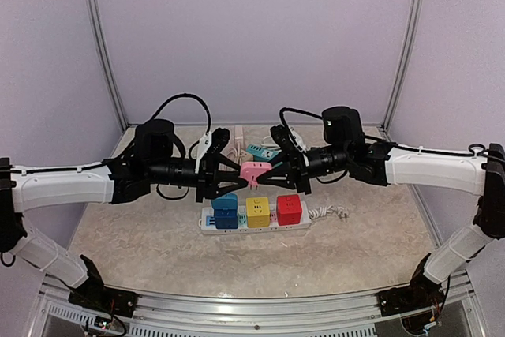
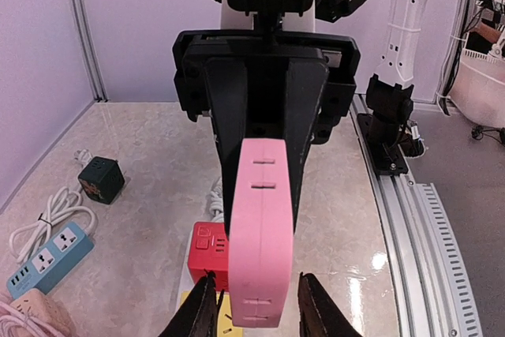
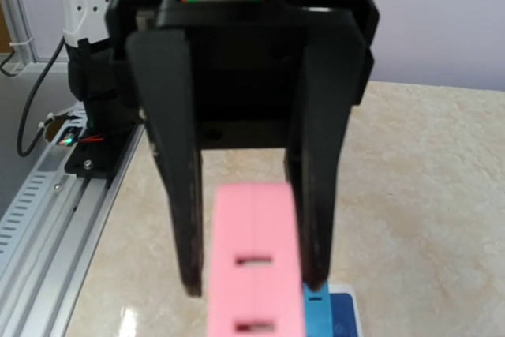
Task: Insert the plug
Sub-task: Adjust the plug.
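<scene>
Above the power strip [image 1: 207,221], the right pincer [image 2: 259,219] pinches the pink plug [image 2: 259,266], its end inside the spread left pincer [image 2: 254,309].

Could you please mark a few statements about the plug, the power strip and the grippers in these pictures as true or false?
1. The pink plug is held up off the table. True.
2. The right gripper is open. False: it is shut on the pink plug.
3. The power strip carries a blue cube, a yellow cube and a red cube. True.
4. The red cube sits between the other two. False: the yellow cube is in the middle.
5. The dark green cube is plugged into the power strip. False: it lies apart on the table.
</scene>
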`<state>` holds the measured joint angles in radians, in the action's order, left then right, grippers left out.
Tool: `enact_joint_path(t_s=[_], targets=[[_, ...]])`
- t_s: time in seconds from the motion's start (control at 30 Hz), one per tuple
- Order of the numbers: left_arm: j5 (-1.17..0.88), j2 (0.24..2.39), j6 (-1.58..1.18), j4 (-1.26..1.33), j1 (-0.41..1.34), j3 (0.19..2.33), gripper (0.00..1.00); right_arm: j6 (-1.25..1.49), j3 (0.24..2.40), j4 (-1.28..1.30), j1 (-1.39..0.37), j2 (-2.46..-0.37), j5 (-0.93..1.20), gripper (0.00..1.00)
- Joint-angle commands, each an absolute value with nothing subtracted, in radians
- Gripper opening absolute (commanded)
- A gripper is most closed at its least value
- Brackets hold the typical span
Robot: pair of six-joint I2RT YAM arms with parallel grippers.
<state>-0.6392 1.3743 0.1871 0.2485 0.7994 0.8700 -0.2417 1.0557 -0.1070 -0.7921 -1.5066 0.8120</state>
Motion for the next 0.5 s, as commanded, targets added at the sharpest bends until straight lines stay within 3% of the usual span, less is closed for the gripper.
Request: enact_joint_path(t_s=[0.0, 0.13, 0.27, 0.3, 0.4, 0.47], targets=[[-0.64, 1.358, 0.201, 0.274, 0.804, 0.855, 0.3, -0.245, 1.088, -0.126, -0.807, -1.515, 0.799, 0.0], [-0.638, 1.349, 0.211, 0.284, 0.805, 0.85, 0.0, -0.245, 1.09, -0.121, -0.81, -1.514, 0.795, 0.0], [-0.591, 1.33, 0.244, 0.301, 0.807, 0.837, 0.0, -0.2, 1.096, -0.124, -0.812, -1.514, 0.767, 0.02], [-0.561, 1.317, 0.265, 0.3, 0.807, 0.832, 0.0, -0.174, 1.098, -0.123, -0.812, -1.513, 0.742, 0.23], [-0.348, 1.265, 0.435, 0.281, 0.807, 0.82, 0.0, -0.075, 1.122, -0.086, -0.811, -1.496, 0.617, 0.67], [-0.157, 1.224, 0.617, 0.29, 0.807, 0.812, 0.0, 0.014, 1.143, -0.058, -0.811, -1.469, 0.507, 0.76]])
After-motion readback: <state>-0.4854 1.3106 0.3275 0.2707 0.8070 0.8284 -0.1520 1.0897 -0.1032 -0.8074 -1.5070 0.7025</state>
